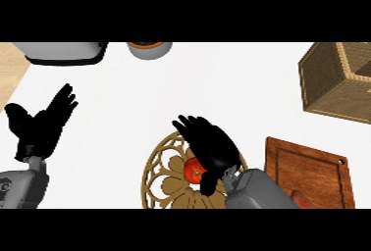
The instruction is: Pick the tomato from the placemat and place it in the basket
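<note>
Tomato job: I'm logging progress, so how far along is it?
Nothing is finished yet: the tomato lies on the placemat. In hand: the right robot hand is over it, fingers straight, not closed. Left: grasp, lift, carry to the basket. The left robot hand rests open.

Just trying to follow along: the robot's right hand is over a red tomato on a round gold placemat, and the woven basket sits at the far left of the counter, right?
Nearly. In the head view the woven wicker basket sits at the far right, not the left. The rest holds: the black right hand is over the red tomato on the round gold openwork placemat.
</note>
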### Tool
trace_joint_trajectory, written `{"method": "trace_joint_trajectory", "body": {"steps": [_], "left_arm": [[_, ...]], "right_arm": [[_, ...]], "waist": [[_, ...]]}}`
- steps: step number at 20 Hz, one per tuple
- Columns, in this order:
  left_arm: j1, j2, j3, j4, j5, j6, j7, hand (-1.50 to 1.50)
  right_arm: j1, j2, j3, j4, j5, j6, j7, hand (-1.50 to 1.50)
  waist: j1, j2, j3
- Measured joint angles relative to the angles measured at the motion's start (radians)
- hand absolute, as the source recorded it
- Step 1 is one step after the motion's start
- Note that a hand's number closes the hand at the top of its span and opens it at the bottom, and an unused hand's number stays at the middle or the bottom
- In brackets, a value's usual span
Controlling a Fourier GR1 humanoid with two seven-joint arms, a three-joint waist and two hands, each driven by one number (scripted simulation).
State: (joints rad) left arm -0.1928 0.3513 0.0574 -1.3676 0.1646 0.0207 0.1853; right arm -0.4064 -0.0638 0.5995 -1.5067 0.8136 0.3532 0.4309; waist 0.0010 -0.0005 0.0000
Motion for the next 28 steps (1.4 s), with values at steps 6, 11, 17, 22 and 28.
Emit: {"method": "trace_joint_trajectory", "body": {"steps": [6, 11, 17, 22, 28], "left_arm": [[0.001, -0.015, 0.023, -0.008, -0.018, -0.016, 0.008, 0.00], [-0.024, -0.020, 0.050, 0.023, -0.032, -0.042, 0.001, 0.00], [0.009, -0.039, 0.059, -0.037, -0.047, -0.047, 0.032, 0.00], [-0.002, -0.051, 0.068, -0.013, -0.070, -0.051, 0.019, 0.00], [-0.005, -0.048, 0.086, -0.025, -0.068, -0.071, 0.032, 0.00]], "right_arm": [[0.060, 0.014, -0.016, -0.049, 0.010, 0.046, -0.054, -1.50], [0.100, 0.038, 0.001, -0.042, 0.078, 0.039, -0.079, -1.50], [0.111, 0.044, -0.006, 0.000, 0.154, 0.014, -0.099, -1.50], [0.091, 0.053, 0.007, 0.074, 0.193, -0.017, -0.115, 1.50], [0.052, 0.053, 0.040, 0.152, 0.241, -0.020, -0.147, 1.50]], "waist": [[0.000, 0.000, 0.000], [-0.001, 0.000, 0.000], [0.001, 0.000, 0.000], [0.001, 0.000, 0.000], [0.002, -0.003, -0.001]]}}
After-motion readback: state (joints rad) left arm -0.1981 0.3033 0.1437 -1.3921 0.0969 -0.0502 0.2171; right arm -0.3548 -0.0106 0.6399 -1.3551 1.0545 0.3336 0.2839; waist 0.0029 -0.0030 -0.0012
